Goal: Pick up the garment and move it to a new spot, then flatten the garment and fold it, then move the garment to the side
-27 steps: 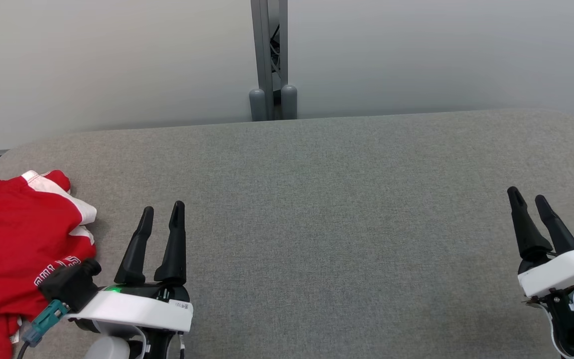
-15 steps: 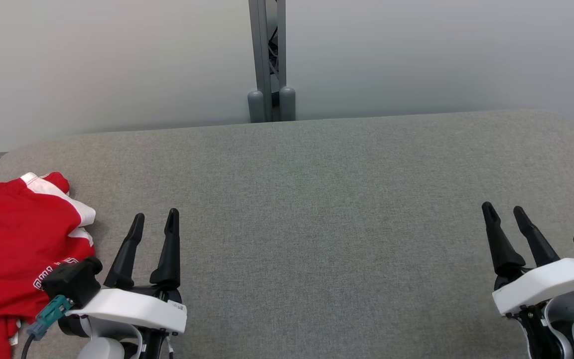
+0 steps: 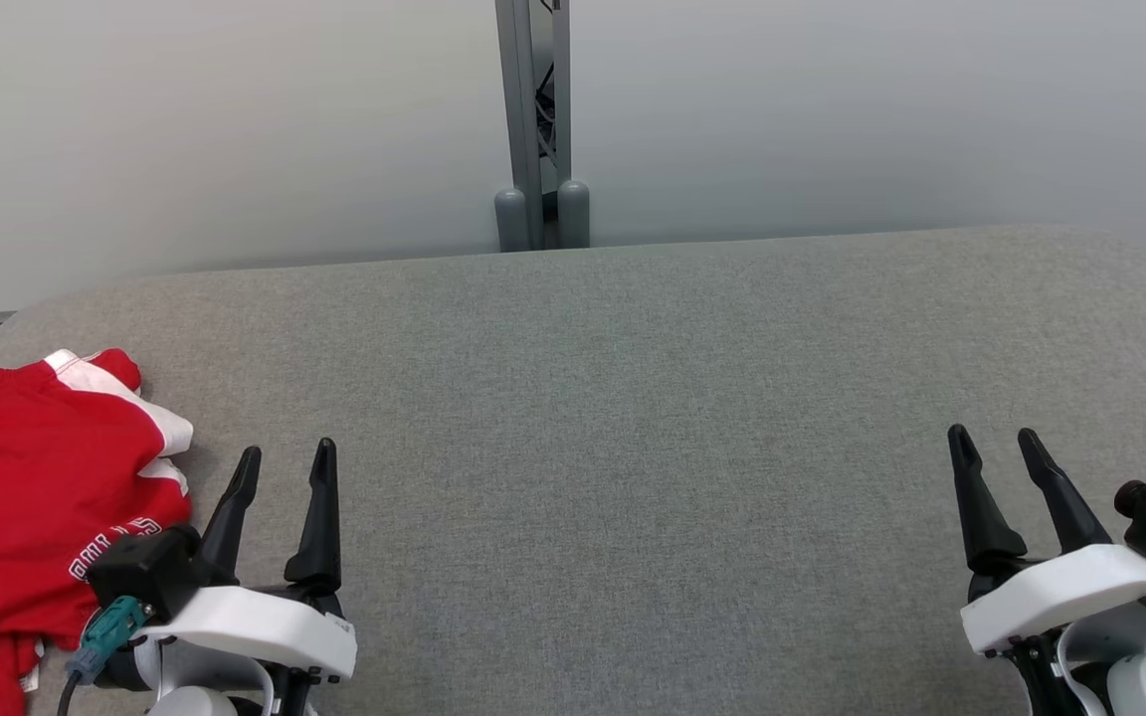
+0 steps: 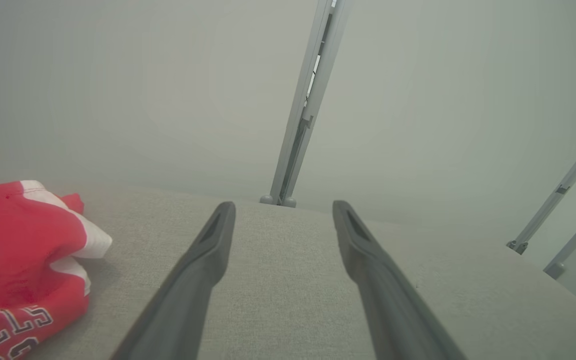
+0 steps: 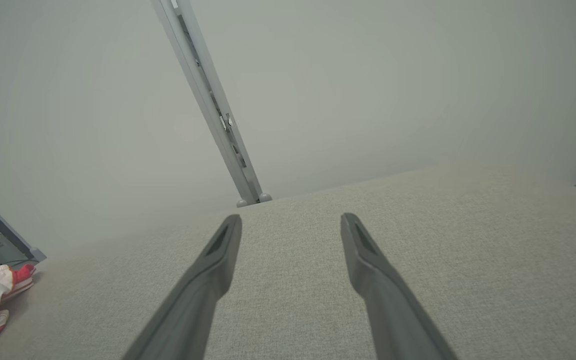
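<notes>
The head view looks forward and down from above the near edge of the grey tabletop [image 3: 633, 447], taking in most of its width up to the pale wall [image 3: 235, 129] beyond the far edge. The left wrist view sits low near the near left corner, looking along the left tool [image 3: 286, 449] toward the far edge. The right wrist view sits low near the near right corner, looking along the right tool [image 3: 992, 435]. All three views share the upright grey post [image 3: 533, 119] behind the far edge and the red garment [image 3: 26, 497] at the left edge.
</notes>
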